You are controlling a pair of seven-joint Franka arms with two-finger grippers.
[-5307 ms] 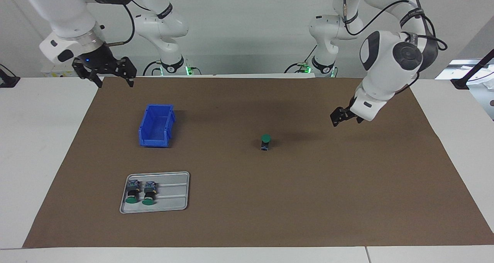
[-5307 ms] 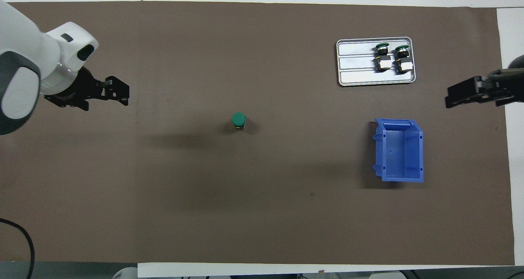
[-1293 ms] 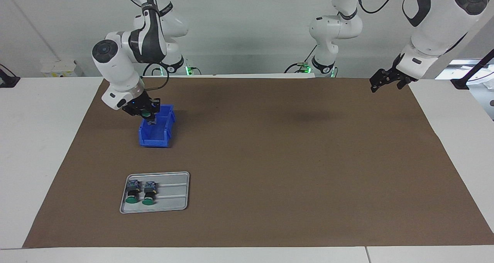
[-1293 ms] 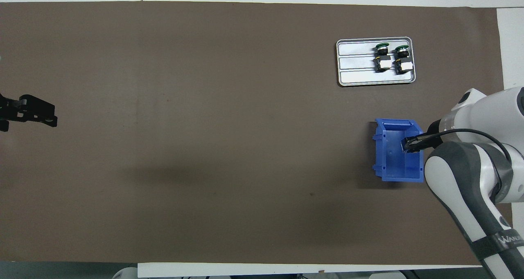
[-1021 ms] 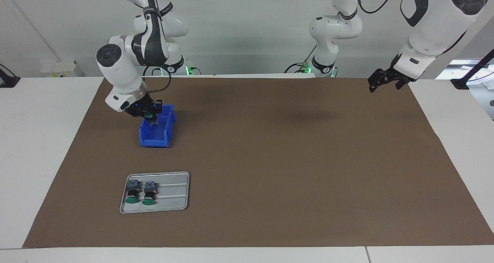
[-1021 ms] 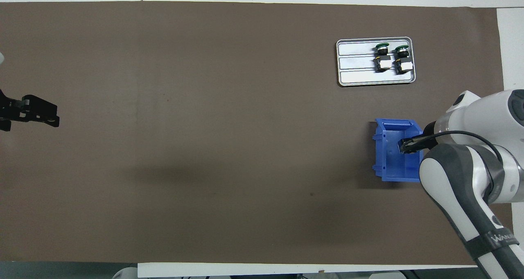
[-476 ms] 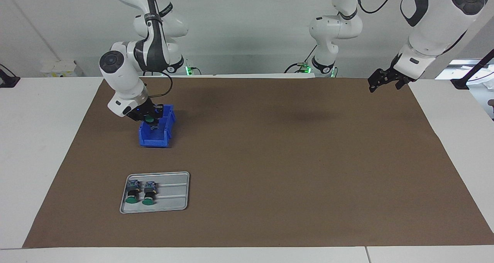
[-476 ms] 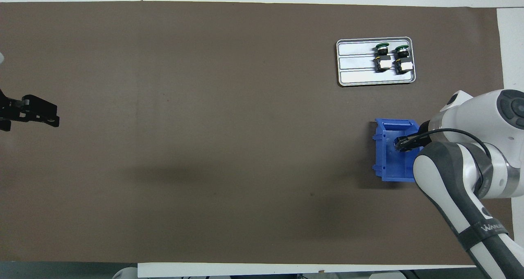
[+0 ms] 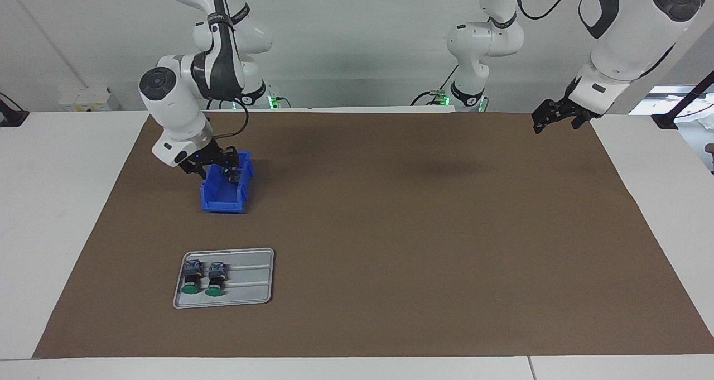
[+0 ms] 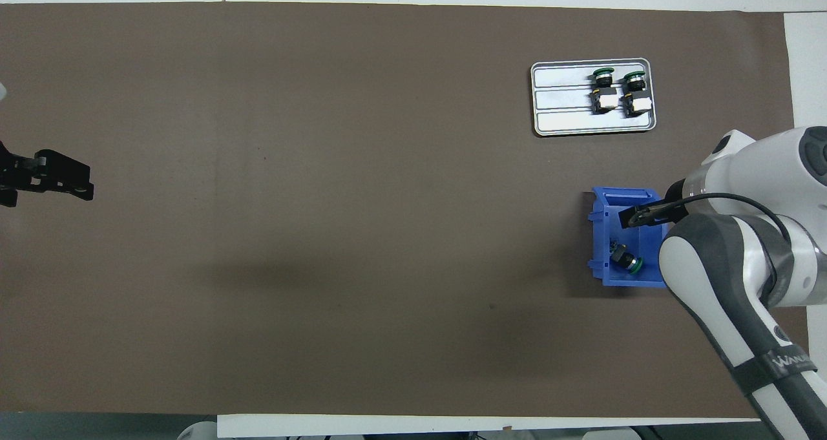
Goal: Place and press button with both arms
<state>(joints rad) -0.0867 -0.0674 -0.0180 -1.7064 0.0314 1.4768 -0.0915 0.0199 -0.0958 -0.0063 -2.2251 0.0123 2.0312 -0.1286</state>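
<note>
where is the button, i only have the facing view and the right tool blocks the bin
observer: Overhead view shows the button lying inside the blue bin, in the end nearer the robots.
operator: upright or tipped
observer: Tipped on its side on the bin floor. It is apart from the right tool, which is open over the bin's farther half.

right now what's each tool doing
Right tool: open, empty, over the blue bin; the button lies inside.
Left tool: waiting, holding nothing.
</note>
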